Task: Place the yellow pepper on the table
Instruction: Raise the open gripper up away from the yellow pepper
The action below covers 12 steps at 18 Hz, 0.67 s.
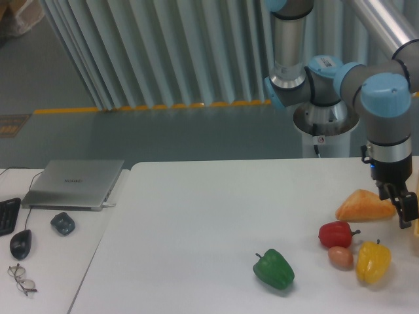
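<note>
Glossy yellow, the yellow pepper (373,261) is seen lying on the white table (196,216) near its right edge, just beside a small brownish egg-like item (340,256) and close to the red pepper (336,233). An orange wedge-shaped item (364,207) lies behind them, and the green pepper (273,269) sits well apart to the left. The gripper (400,208) hangs above and to the right of the yellow pepper, apart from it; nothing is held between its dark fingers, which are spread wide.

Since the yellow pepper is resting on the tabletop and is not touched by the gripper, the placing is judged to be done, or nearly so; at most a retreat of the arm is left.

On the side desk a closed silver laptop (73,183) is seen with a small mark on its lid, too faint to be read. A mouse (20,244), a keyboard corner (6,216), a small dark object (62,223) and a pair of glasses (21,277) are also seen there. No other writing can be made out.
</note>
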Available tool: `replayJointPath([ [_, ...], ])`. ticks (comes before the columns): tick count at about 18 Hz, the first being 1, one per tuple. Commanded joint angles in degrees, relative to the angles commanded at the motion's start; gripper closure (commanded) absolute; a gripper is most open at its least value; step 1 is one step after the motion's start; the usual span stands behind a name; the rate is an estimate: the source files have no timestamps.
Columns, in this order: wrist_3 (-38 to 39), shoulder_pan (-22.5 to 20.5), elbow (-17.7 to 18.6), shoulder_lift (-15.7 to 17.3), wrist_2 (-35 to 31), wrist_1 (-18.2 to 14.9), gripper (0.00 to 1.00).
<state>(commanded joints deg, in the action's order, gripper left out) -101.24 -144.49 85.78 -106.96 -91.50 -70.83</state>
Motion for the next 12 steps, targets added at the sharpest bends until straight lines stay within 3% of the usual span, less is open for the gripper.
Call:
replayJointPath([
  [12,-2.9,-0.3,0.1,-0.4,-0.1,-1.7,0.0],
])
